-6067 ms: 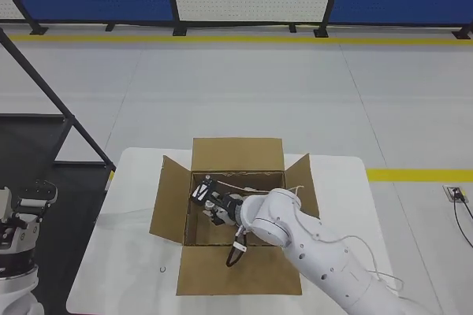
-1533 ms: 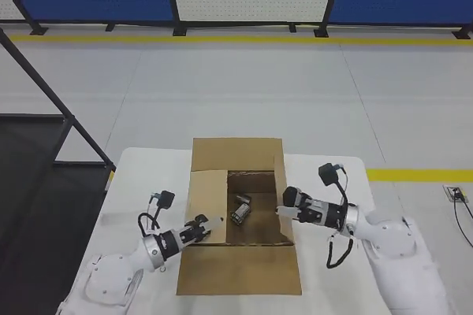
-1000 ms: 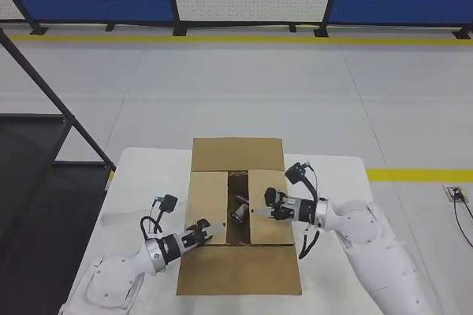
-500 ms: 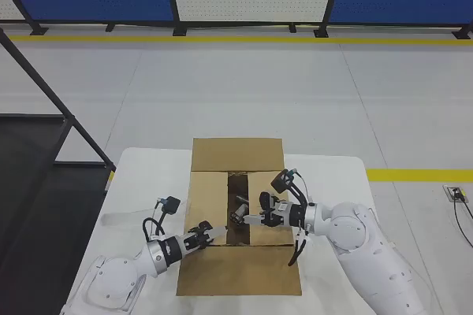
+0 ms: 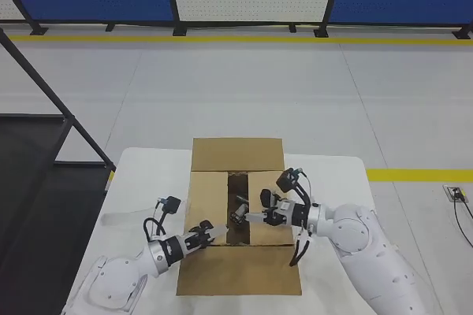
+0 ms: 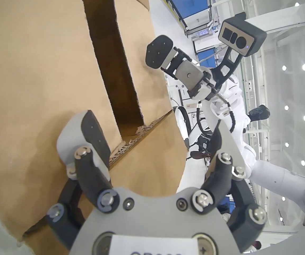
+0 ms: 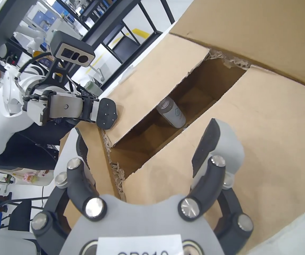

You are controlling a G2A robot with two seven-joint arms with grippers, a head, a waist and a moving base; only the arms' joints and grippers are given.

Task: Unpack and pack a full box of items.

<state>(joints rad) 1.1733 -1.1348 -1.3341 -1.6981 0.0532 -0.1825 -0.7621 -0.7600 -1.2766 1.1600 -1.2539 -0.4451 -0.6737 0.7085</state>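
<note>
Cardboard box on the white table, as we recorded it from above and from both wrists. We found the far flap and the near flap lying open outward, while the left flap and the right flap were folded inward over the opening, leaving a narrow dark gap between their torn edges. Through this gap we saw a grey-white bottle resting inside the box, tilted, near the middle of the slot. The left gripper sat at the near end of the left flap, close to the corner where that flap met the near flap. Its fingers were spread wide and held nothing, and one pad lay over the cardboard; we could not tell whether it touched. The right gripper sat over the right flap, just beside the gap and opposite the left gripper. Its fingers were likewise spread wide and empty, with brown cardboard showing between them. We noted that the two grippers stood near each other, one on either side of the gap, and apart from the bottle.
</note>
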